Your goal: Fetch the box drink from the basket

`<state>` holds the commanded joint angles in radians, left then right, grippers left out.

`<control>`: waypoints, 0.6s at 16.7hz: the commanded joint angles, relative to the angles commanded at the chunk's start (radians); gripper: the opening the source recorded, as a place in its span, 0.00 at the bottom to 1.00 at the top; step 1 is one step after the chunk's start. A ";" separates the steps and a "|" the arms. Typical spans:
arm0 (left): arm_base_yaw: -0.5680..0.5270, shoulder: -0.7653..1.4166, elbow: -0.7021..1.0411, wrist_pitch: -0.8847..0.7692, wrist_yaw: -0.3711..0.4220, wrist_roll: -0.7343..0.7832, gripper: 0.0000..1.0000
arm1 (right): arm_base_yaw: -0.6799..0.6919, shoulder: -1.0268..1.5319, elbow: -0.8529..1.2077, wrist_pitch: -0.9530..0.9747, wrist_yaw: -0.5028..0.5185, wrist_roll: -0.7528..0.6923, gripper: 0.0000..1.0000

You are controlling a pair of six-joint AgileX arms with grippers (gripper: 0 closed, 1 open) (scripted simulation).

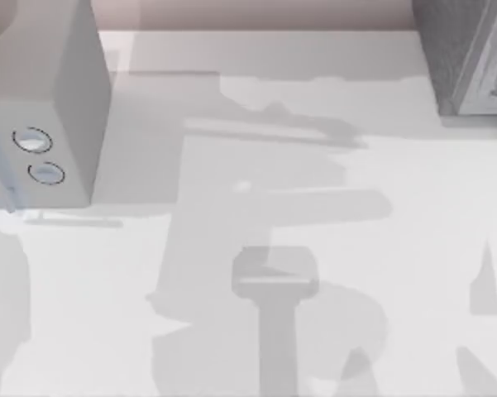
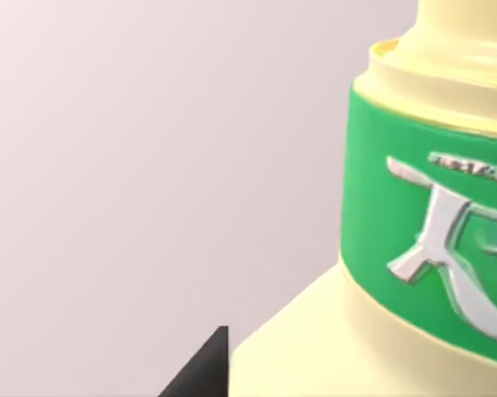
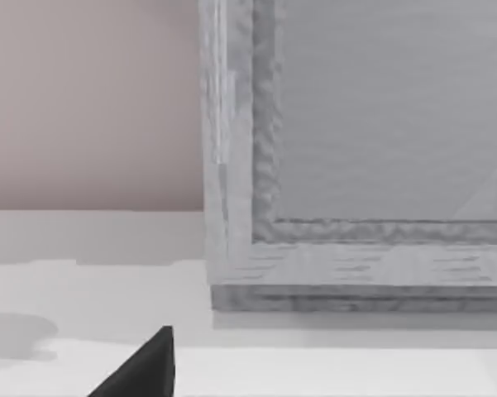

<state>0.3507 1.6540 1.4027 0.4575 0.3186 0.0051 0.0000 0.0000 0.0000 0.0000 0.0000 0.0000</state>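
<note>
The box drink [image 2: 413,248] sits very close in the left wrist view. It is pale yellow, with a green band carrying a silver mark, and it stands out against a plain pinkish wall. My left gripper's dark fingertip [image 2: 205,374] touches the drink's lower shoulder, and the other finger is hidden. In the right wrist view, my right gripper's dark fingertip [image 3: 145,368] hovers over the white table, short of a grey framed panel [image 3: 356,165]. I cannot tell whether that panel belongs to the basket.
A large grey block with two round rings [image 1: 41,107] takes up the top view's upper left. The grey textured panel [image 1: 471,58] stands at the upper right. Soft arm shadows [image 1: 273,281] lie across the white table [image 1: 397,182].
</note>
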 joint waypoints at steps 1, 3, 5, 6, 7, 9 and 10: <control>-0.002 -0.002 0.056 -0.009 -0.014 -0.003 0.00 | 0.000 0.000 0.000 0.000 0.000 0.000 1.00; -0.007 -0.001 0.164 -0.056 -0.031 -0.007 0.00 | 0.000 0.000 0.000 0.000 0.000 0.000 1.00; -0.010 0.003 0.251 -0.144 -0.032 -0.009 0.00 | 0.000 0.000 0.000 0.000 0.000 0.000 1.00; -0.011 0.007 0.285 -0.203 -0.026 -0.008 0.00 | 0.000 0.000 0.000 0.000 0.000 0.000 1.00; -0.011 0.011 0.315 -0.271 -0.016 -0.006 0.00 | 0.000 0.000 0.000 0.000 0.000 0.000 1.00; -0.009 0.023 0.364 -0.406 0.011 0.000 0.00 | 0.000 0.000 0.000 0.000 0.000 0.000 1.00; -0.007 0.030 0.385 -0.462 0.026 0.004 0.00 | 0.000 0.000 0.000 0.000 0.000 0.000 1.00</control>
<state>0.3437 1.6844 1.7872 -0.0050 0.3445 0.0088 0.0000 0.0000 0.0000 0.0000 0.0000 0.0000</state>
